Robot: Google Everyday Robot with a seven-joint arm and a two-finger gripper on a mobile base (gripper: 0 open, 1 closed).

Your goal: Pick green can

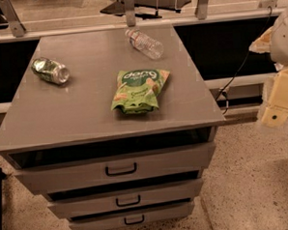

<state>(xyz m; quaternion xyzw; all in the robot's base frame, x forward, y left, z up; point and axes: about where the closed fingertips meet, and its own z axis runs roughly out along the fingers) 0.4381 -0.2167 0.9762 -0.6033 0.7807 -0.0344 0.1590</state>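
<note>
The green can (50, 70) lies on its side at the left rear of the grey cabinet top (86, 115), its shiny silver end facing right. My gripper (277, 107) is a cream-coloured shape at the far right edge of the view. It hangs beyond the cabinet's right side, over the floor and far from the can. It holds nothing that I can see.
A flat green snack bag (139, 90) lies at the middle of the top. A clear plastic bottle (145, 43) lies on its side at the rear. Three drawers with black handles (121, 170) are below. A black cable (236, 73) hangs to the right.
</note>
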